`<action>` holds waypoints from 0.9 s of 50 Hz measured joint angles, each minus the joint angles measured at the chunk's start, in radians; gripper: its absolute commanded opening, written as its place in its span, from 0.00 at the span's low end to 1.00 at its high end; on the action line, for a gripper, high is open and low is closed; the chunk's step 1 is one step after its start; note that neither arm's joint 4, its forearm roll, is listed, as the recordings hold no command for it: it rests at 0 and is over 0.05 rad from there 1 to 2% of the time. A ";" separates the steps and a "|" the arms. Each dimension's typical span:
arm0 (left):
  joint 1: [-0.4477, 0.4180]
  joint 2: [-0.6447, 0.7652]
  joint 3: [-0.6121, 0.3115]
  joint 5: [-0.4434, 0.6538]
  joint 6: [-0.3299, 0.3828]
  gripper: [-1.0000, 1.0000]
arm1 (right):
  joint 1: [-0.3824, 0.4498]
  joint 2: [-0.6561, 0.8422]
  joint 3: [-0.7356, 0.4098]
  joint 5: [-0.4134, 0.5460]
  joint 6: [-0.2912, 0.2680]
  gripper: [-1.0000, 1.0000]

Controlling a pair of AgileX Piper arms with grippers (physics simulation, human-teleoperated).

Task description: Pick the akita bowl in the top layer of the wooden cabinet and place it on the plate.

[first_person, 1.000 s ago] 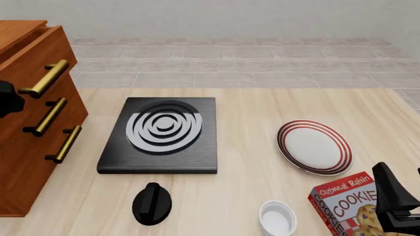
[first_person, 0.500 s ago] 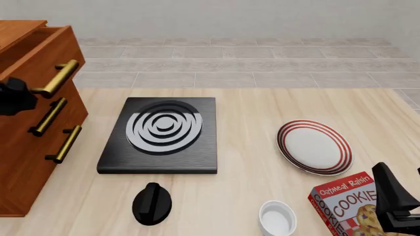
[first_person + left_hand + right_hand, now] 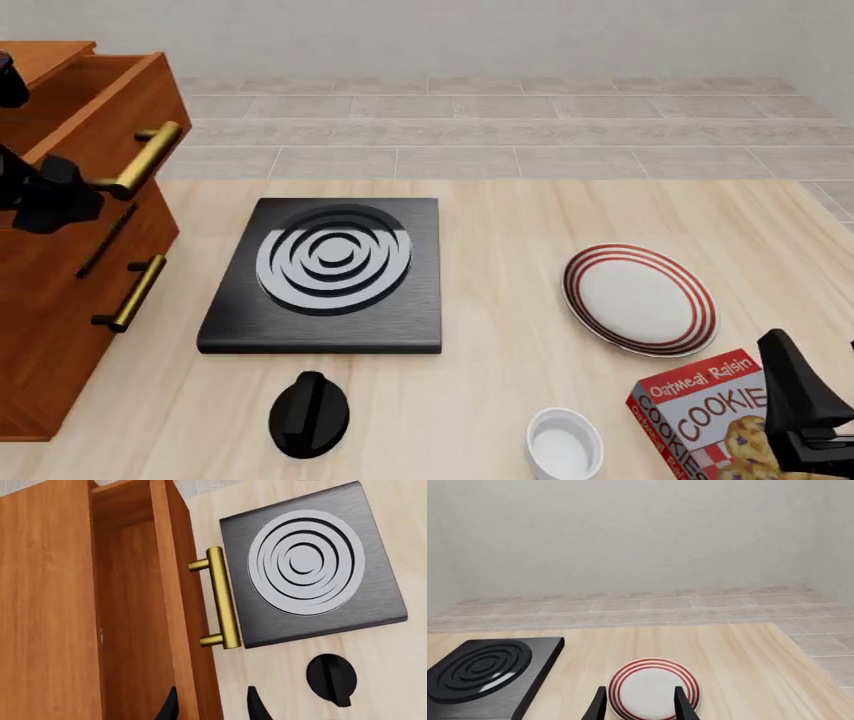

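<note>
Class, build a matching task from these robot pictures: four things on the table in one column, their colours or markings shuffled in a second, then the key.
Column one:
1. plate
2. stove
3. small cup
4. cookie box

Column two:
A. plain white
B. red with white lettering
C. white with red rings
D. black with a ringed burner

Pairs: 1-C, 2-D, 3-A, 4-B
</note>
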 measured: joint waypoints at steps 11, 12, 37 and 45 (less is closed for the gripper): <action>-0.038 0.004 -0.005 -0.003 -0.006 1.00 | 0.000 0.000 -0.001 0.000 -0.001 1.00; -0.041 0.004 -0.005 -0.004 -0.006 1.00 | 0.000 0.000 -0.001 0.000 -0.001 1.00; -0.121 0.023 -0.017 -0.017 -0.024 1.00 | -0.002 0.000 0.000 -0.002 0.001 1.00; -0.149 0.028 -0.022 -0.019 -0.034 1.00 | -0.002 0.000 0.000 -0.002 0.002 1.00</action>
